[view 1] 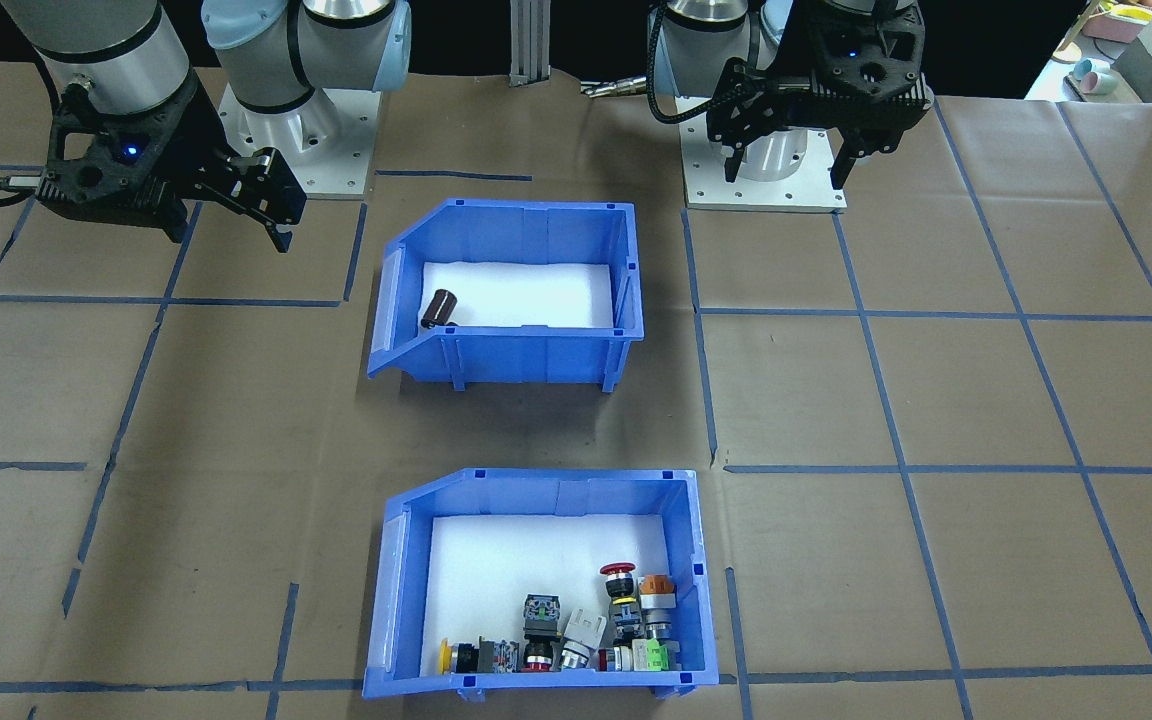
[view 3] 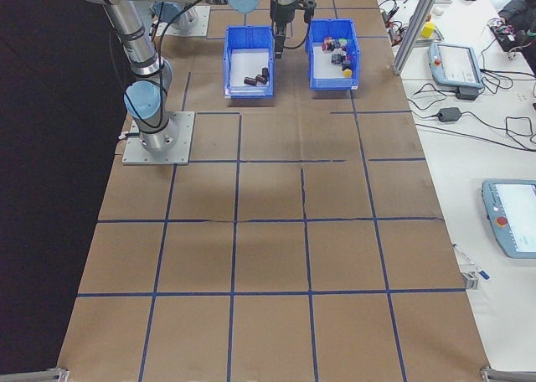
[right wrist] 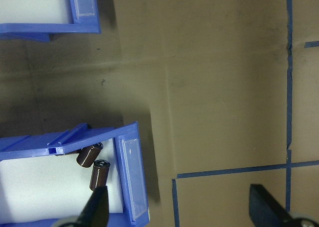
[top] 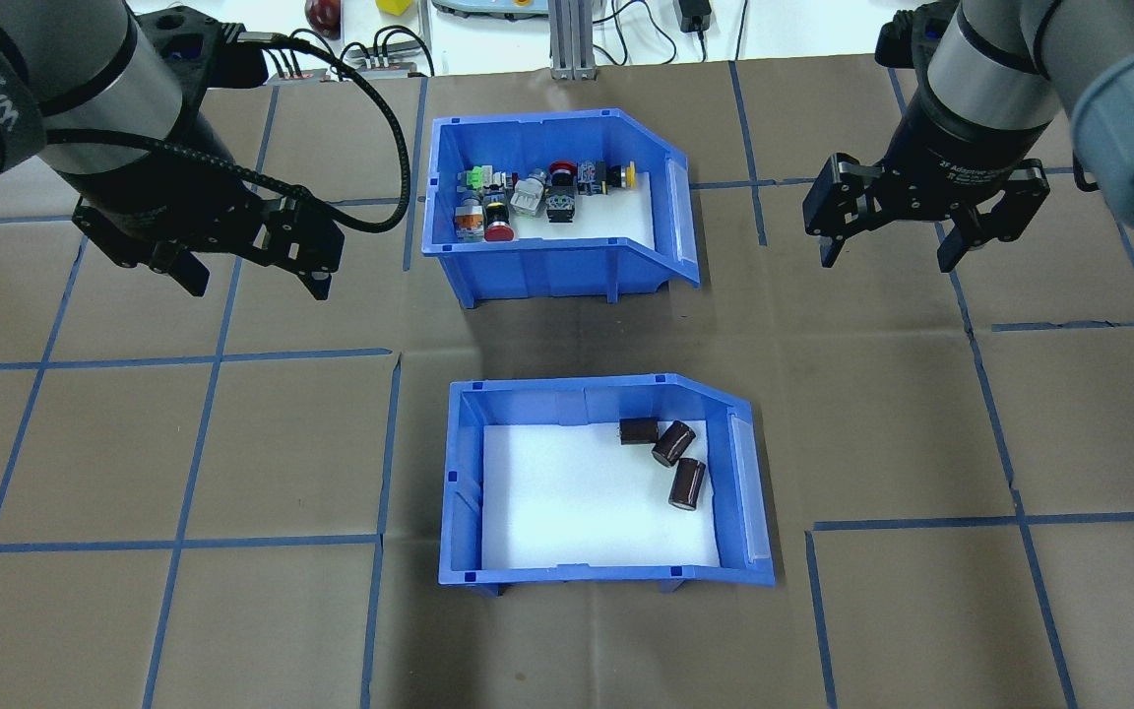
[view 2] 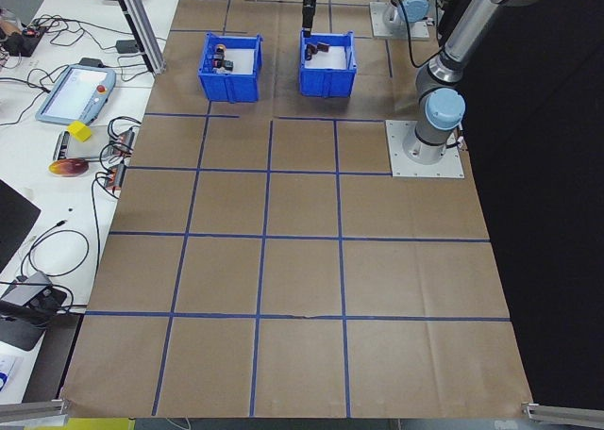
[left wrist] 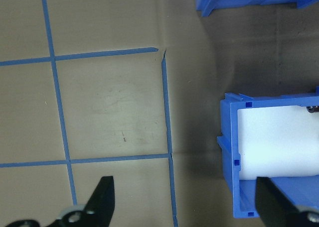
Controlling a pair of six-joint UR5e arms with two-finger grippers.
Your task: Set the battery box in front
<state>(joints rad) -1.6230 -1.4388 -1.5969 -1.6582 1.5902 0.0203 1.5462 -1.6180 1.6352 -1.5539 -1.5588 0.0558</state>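
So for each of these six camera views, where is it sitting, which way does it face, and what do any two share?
Front-facing: across the table, facing the robot; both bases, both hands.
Overhead: behind the robot, looking down; left hand, right hand.
Exterior left: table's end, left arm near.
Exterior right: opposite end, right arm near.
Left wrist: looks down, fingertips show.
Right wrist: same.
Shared: battery box and switch bin appear in overhead and front-facing.

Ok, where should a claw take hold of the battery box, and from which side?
Grip the battery box by its tall straight end wall, opposite the sloped cut-away end. Come from above with the left claw, one finger inside and one outside. That wall is upright, on the left arm's side, and the batteries lie at the far end.
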